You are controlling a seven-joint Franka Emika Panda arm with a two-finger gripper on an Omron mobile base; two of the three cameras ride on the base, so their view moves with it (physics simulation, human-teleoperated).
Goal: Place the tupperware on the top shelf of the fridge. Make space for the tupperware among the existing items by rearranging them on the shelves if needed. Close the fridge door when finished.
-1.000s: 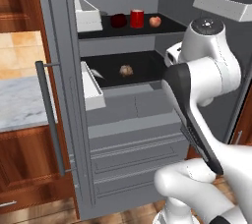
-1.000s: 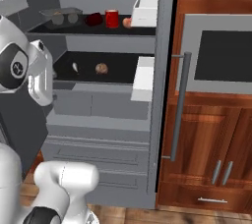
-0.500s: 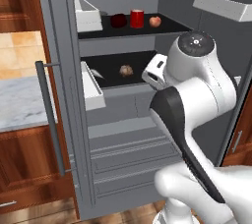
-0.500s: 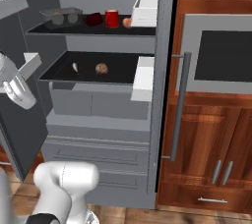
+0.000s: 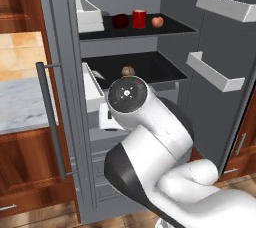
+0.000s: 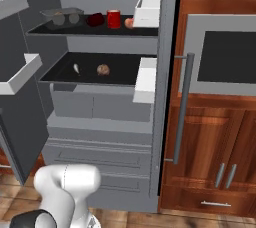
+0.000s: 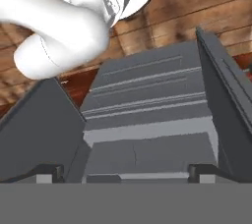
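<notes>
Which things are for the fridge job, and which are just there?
For the job: tub, top shelf, fridge, can, apple, brown lump, white piece, lower shelf.

Just there: cabinets, oven window, counter.

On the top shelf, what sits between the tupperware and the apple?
In the right base view, a dark red round item and the red can stand between the tupperware and the apple on the top shelf.
</notes>
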